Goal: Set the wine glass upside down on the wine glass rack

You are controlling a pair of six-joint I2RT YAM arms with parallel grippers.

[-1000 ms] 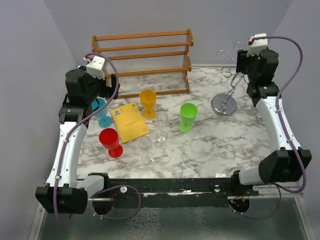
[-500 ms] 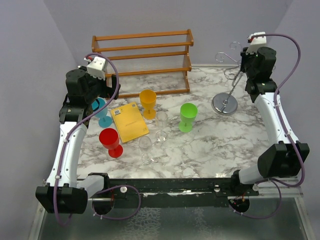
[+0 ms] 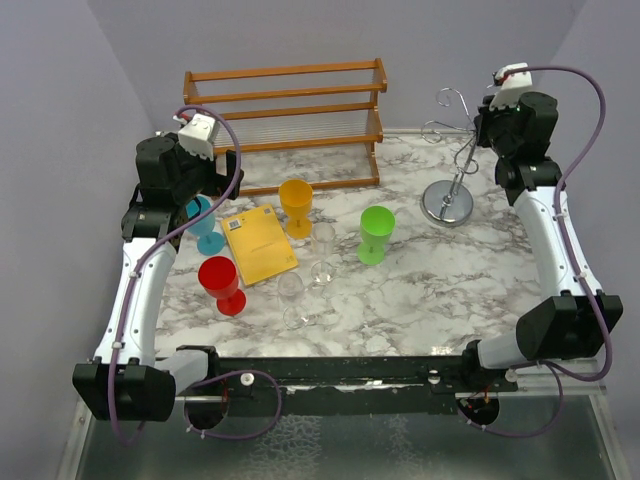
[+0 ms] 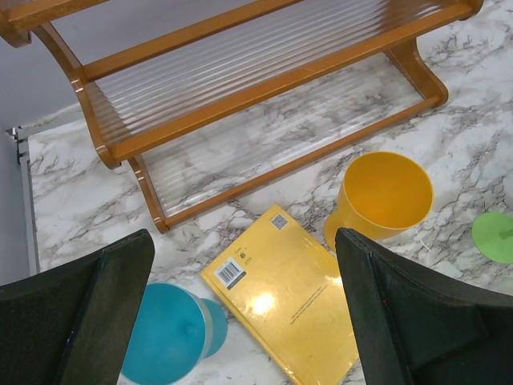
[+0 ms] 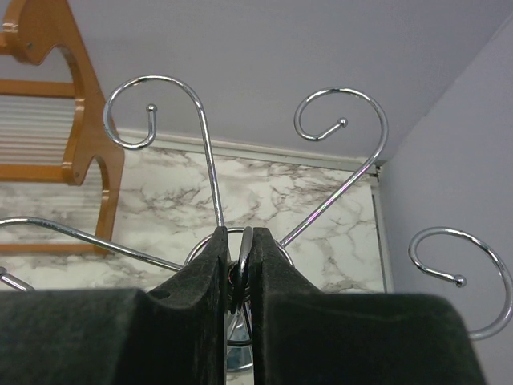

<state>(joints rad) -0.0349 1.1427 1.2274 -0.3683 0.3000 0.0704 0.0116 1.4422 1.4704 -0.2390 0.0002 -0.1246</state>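
The silver wire wine glass rack (image 3: 459, 170) stands at the back right on its round disc base (image 3: 447, 204), its pole leaning slightly right. My right gripper (image 3: 479, 136) is shut on the rack's top hub; in the right wrist view the fingers (image 5: 238, 237) pinch a ring where the curled wire arms (image 5: 210, 168) spread out. Two clear wine glasses (image 3: 322, 250) (image 3: 292, 298) stand upright mid-table. My left gripper (image 3: 200, 192) is open and empty above the teal cup (image 4: 164, 345) and the yellow book (image 4: 292, 297).
A brown wooden slatted shelf (image 3: 285, 125) stands at the back. An orange cup (image 3: 296, 205), green cup (image 3: 376, 234), red cup (image 3: 222, 285) and teal cup (image 3: 205, 225) surround the yellow book (image 3: 258, 243). Walls close in on the left, the right and the back.
My right gripper has closed on the rack's top and turned the rack, with its top swung left. My left wrist has shifted slightly.
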